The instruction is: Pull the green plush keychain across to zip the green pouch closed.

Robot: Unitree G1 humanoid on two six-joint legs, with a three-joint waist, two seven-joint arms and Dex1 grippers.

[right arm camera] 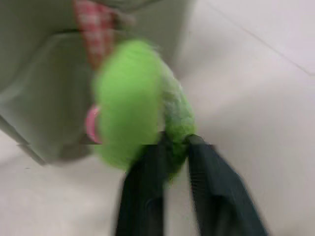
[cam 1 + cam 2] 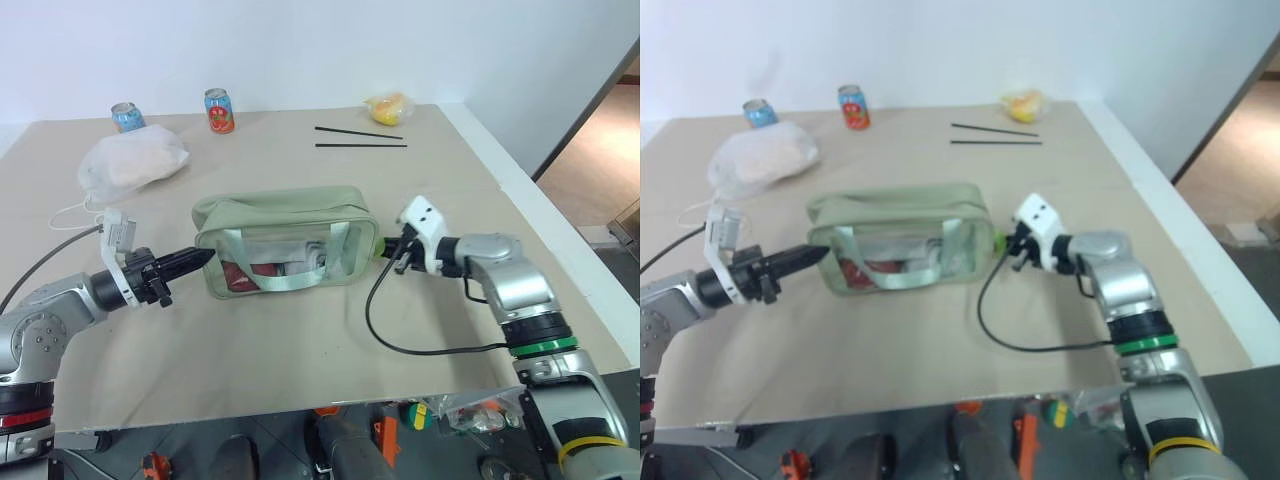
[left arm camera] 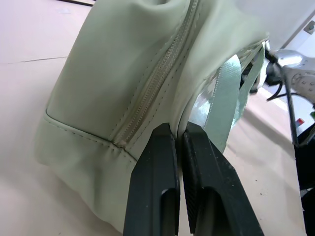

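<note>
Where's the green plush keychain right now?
The green plush keychain hangs at the green pouch's right end, with the right gripper's fingers around its lower edge.

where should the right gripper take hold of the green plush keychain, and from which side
Grip the lower curve of the green plush keychain, where the right gripper has its fingers around the loop, coming in from the right-hand end of the green pouch. The plush is a soft ring hanging free off that end, so its lower part is probably the easiest place to pinch.
</note>
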